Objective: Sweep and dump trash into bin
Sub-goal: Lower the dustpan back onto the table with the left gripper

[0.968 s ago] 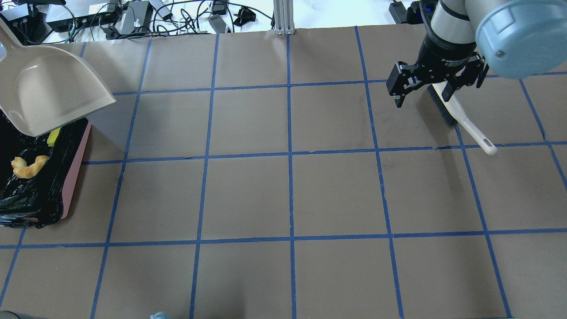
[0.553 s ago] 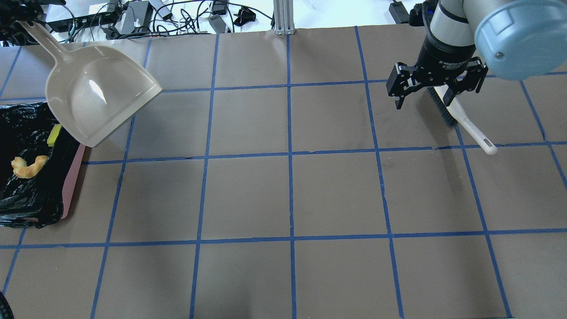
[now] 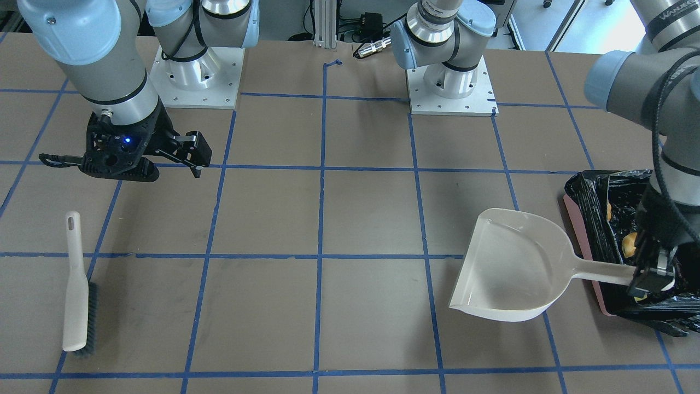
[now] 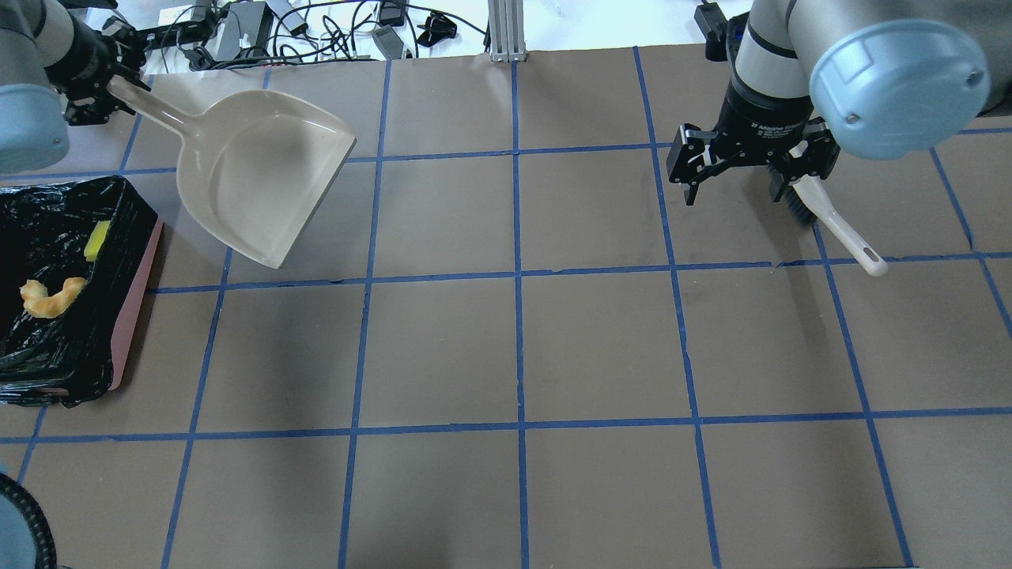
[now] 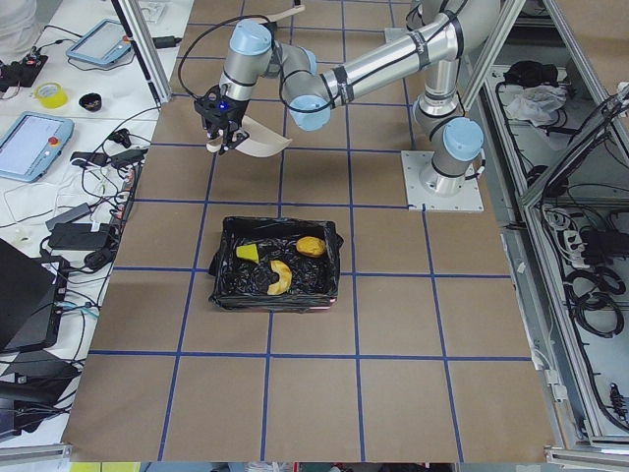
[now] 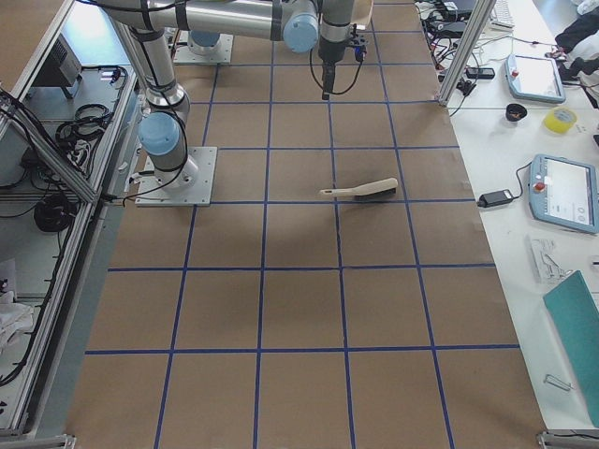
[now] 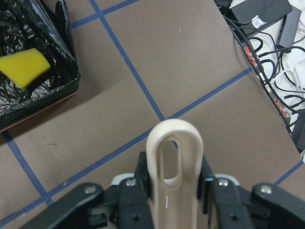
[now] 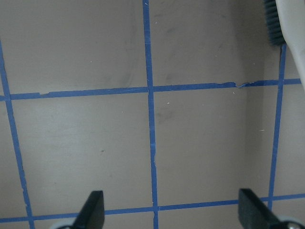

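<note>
The bin (image 4: 130, 316), pink-sided with a black bag, stands at the table's left edge. In it lie the yellow-orange lump (image 5: 311, 246), the curved rind slice (image 4: 49, 298) and the yellow sponge piece (image 4: 96, 239). My left gripper (image 4: 103, 75) is shut on the handle (image 7: 174, 162) of the beige dustpan (image 4: 261, 174). It holds the empty pan over the table, beside the bin. My right gripper (image 4: 737, 178) is open and empty, hovering just left of the brush's bristle end. In the front view the bin (image 3: 588, 241) lies to the right of the dustpan (image 3: 514, 268).
The beige hand brush (image 4: 830, 217) lies on the table at the far right, but at the far left in the front view (image 3: 74, 284). Cables and power boxes (image 4: 237, 32) lie beyond the table's far edge. Blue tape lines grid the brown table.
My left arm has swung the dustpan away from over the bin, rightwards and down, uncovering the bin. My right gripper has shifted a little left, still open.
</note>
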`<action>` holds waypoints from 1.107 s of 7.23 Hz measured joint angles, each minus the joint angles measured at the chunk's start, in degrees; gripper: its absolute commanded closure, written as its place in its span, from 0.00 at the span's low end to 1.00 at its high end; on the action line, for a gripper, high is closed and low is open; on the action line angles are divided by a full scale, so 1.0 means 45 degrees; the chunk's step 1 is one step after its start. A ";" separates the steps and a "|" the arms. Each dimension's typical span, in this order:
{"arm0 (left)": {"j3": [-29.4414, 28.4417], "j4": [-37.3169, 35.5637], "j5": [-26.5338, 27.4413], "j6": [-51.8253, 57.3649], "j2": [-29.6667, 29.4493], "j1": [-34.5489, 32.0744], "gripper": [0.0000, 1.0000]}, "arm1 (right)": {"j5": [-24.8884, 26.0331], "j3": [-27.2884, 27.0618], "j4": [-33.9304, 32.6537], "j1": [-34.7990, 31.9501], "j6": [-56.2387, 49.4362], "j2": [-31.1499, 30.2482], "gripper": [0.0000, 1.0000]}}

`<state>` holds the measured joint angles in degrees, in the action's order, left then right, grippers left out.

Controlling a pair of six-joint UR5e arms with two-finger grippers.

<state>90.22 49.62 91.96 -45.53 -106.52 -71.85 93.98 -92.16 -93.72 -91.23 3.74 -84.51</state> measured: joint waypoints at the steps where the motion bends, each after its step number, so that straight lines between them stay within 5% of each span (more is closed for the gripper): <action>1: -0.0058 0.0221 0.0040 -0.1178 -0.0435 -0.0148 1.00 | 0.0227 -0.0012 -0.0004 -0.0026 0.0016 0.0050 0.00; 8: -0.0750 0.0377 0.0004 -0.6221 -0.3169 -0.0661 1.00 | 0.0342 -0.0027 -0.0028 -0.0038 0.0068 0.0127 0.00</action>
<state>86.84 51.31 91.98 -73.52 -120.78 -74.83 95.52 -92.28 -93.84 -91.41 4.05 -83.94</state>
